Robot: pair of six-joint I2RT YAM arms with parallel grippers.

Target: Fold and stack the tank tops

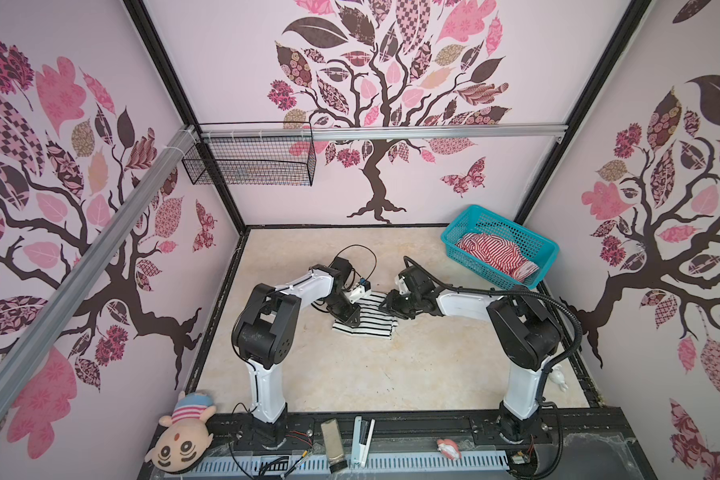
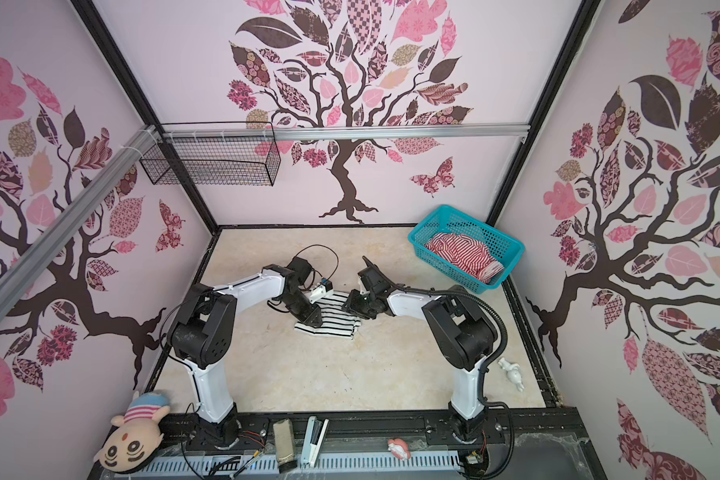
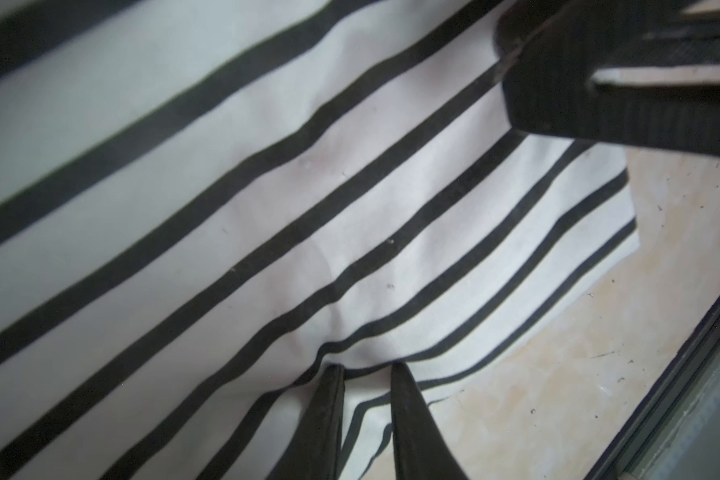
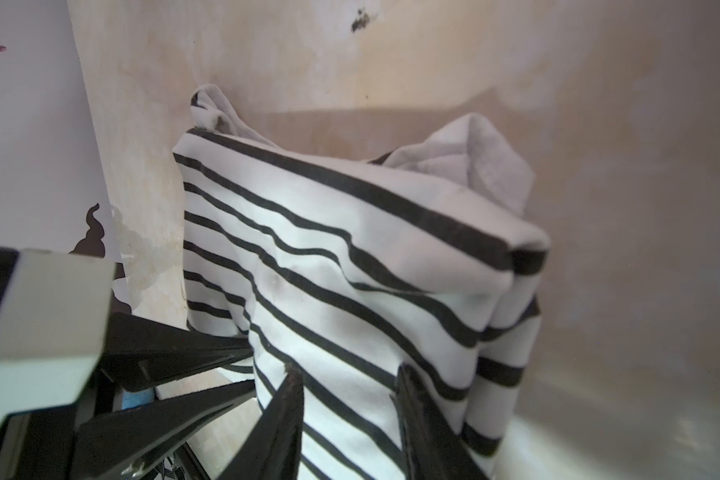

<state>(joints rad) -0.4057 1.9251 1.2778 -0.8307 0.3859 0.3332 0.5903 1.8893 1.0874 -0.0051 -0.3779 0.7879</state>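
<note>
Between the narrow-set jaws of the left gripper, a puckered fold of the black-and-white tank top is pinched. The jaws of the right gripper are set wider, astride the top's right edge; a grip cannot be told. The top is laid mid-table on the beige marbled surface. The red-and-white tank top is heaped in a teal basket at the far right corner, beneath tree-papered walls.
</note>
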